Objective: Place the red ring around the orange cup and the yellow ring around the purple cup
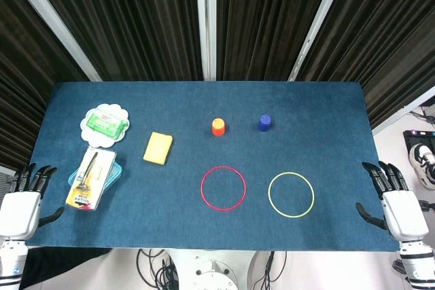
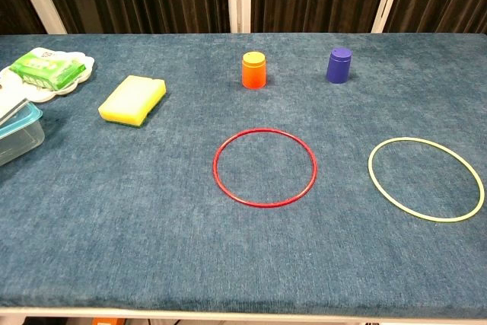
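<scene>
Dark ribbed curtains with pale vertical posts hang behind a rectangular table covered in blue felt-like cloth (image 1: 326, 120). At its near corners, only in the head view, the white left hand (image 1: 24, 205) and white right hand (image 1: 394, 202) hover with dark fingers spread, holding and touching nothing. Near the table's middle the thin red ring (image 1: 223, 187) lies flat, with the small orange upturned cup (image 1: 218, 126) at its 12 o'clock, well apart. At the red ring's 3 o'clock lies the thin yellow ring (image 1: 291, 194), and the small purple upturned cup (image 1: 265, 122) stands at about 11 o'clock from it, also apart. Both rings encircle bare cloth. At 9 o'clock from the orange cup rests a yellow rectangular sponge (image 1: 158, 148); further left sit a white scalloped plate (image 1: 93, 134) carrying a green packet (image 1: 105, 123), and a clear lidded box (image 1: 115, 171) with a yellow-carded utensil pack (image 1: 90, 180) on top. The chest view cuts off the box and plate at its left edge.
</scene>
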Available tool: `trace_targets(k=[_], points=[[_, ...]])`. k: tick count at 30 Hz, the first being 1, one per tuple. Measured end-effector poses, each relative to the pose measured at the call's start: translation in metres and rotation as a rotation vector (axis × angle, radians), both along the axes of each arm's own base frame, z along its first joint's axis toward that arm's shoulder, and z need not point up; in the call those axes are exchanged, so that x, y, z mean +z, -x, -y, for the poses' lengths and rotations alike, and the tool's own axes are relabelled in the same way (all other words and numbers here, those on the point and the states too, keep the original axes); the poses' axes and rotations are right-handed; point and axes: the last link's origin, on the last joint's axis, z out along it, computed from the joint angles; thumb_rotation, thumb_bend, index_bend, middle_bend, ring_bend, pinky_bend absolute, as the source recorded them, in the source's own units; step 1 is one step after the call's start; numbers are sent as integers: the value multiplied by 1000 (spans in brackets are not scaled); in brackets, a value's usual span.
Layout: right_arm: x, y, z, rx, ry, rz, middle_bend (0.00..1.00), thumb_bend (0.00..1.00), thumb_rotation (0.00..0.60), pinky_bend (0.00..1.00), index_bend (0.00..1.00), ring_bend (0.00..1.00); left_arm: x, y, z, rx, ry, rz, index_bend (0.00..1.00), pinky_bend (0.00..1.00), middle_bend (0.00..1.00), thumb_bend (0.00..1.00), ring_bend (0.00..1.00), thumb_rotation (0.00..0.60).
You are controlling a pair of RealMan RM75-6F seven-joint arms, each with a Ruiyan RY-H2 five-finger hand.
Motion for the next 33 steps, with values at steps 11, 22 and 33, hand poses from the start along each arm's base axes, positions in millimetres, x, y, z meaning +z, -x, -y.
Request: trace_targets(k=[11,22,33], points=[[-20,-20,12,104,-138,-26,136,219,600,0,83,0,0,-2,1,-6,-3,2,156,0,125,122,16,600],[-88,-73,58,324,-426,-111,134,220,600,0,380,0,-1,-6,3,-21,-5,9,156,0,125,123,16,600],[-182,-123,107,472,-543,-155,144,287,600,0,440,0,0,-1,5,-2,-13,19,156,0,125,123,16,600]])
